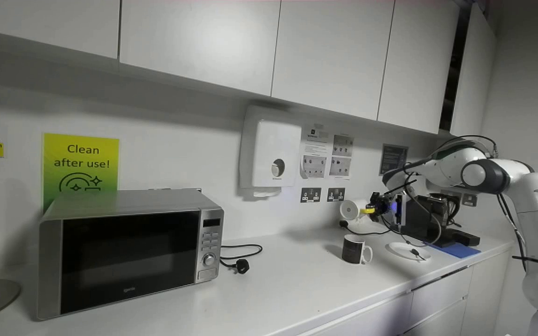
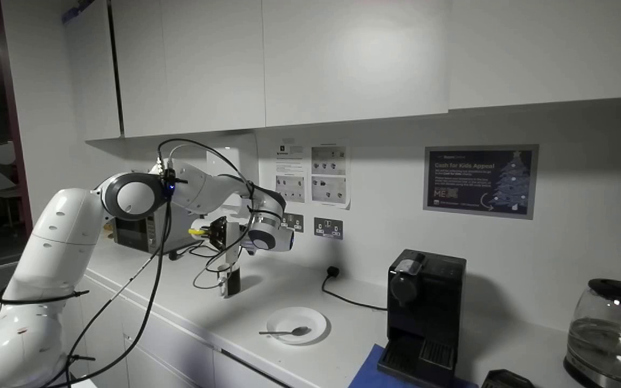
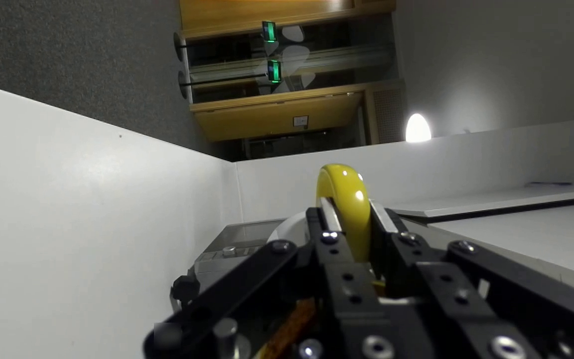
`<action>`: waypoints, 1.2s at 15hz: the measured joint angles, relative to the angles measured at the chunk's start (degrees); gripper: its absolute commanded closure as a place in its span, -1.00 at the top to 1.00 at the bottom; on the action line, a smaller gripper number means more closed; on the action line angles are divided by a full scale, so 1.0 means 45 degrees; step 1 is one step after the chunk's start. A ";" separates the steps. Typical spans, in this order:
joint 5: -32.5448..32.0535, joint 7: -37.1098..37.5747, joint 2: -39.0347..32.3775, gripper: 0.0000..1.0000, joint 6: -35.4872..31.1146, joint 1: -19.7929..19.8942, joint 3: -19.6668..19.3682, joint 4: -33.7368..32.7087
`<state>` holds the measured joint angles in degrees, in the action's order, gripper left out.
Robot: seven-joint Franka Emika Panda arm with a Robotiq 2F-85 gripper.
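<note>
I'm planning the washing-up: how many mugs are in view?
2: a yellow-handled white mug, its handle clamped in the end effector, and a dark-and-white mug upright on the counter near the plate. Others may be hidden.

Mug [image 1: 350, 210], one. White body; glossy, curved yellow handle [image 3: 346, 194]. Tipped on its side, raised clear of the worktop [image 1: 287, 284], base showing in an exterior view; handle pinched in the end effector [image 3: 354, 214].
</note>
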<state>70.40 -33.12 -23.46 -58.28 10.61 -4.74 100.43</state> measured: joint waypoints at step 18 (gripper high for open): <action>0.0272 0.0000 -0.0016 -0.91 0.0138 0.0004 -0.0022 -0.0001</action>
<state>71.63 -33.12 -23.53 -57.66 10.62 -4.84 100.43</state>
